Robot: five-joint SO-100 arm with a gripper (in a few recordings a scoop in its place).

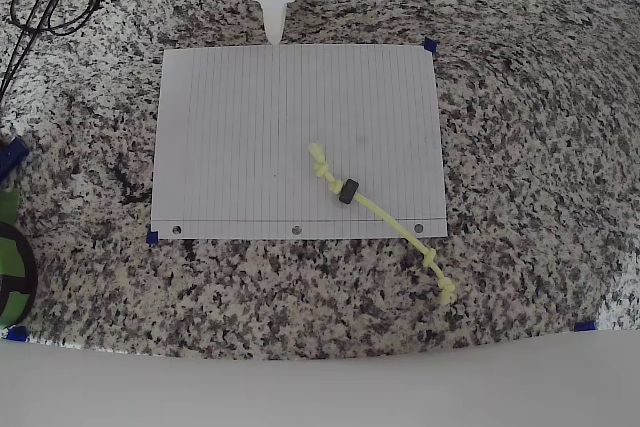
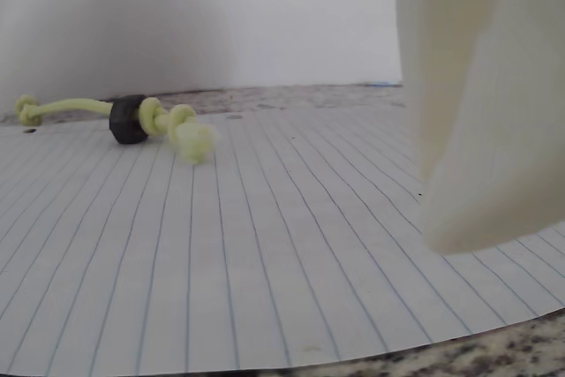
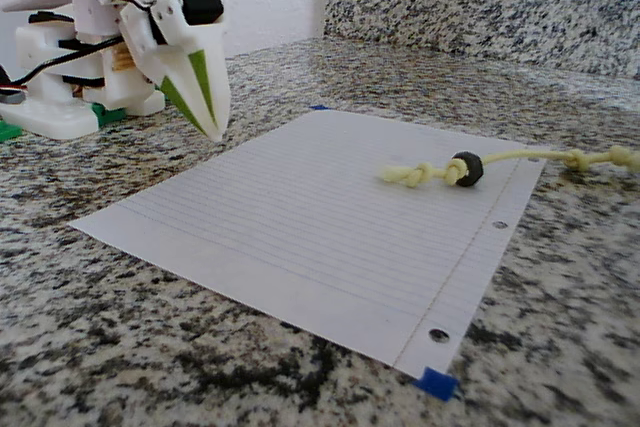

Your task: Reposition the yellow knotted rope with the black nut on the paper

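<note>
- Gripper (image 1: pixel 273 35): in the overhead view it sits at top centre, its tip just past the paper's upper edge. The fingers look pressed together into one point and hold nothing; the fixed view shows the same narrow wedge at upper left (image 3: pixel 213 127). It is well apart from the rope, so the whole reach is yet to come.
- Paper (image 1: pixel 230 137): a loose lined sheet on the granite counter (image 1: pixel 520 97), with small blue tabs at some corners. A low sweep across it could catch and crease or shift the sheet, if those tabs do not hold it.
- Rope (image 1: pixel 385 217): it runs diagonally in the lower right of the overhead view. One knotted end lies on the paper; the other trails over the bottom edge onto the counter. The cord is thin and flat, so fingers coming down slightly off could pinch paper or miss it.
- Nut (image 1: pixel 348 192): threaded on the cord close beside the on-paper knot, dark in the wrist view at left (image 2: pixel 129 119). Lifting one end could let the nut slide along the cord or swing it, dragging the rest off line.
</note>
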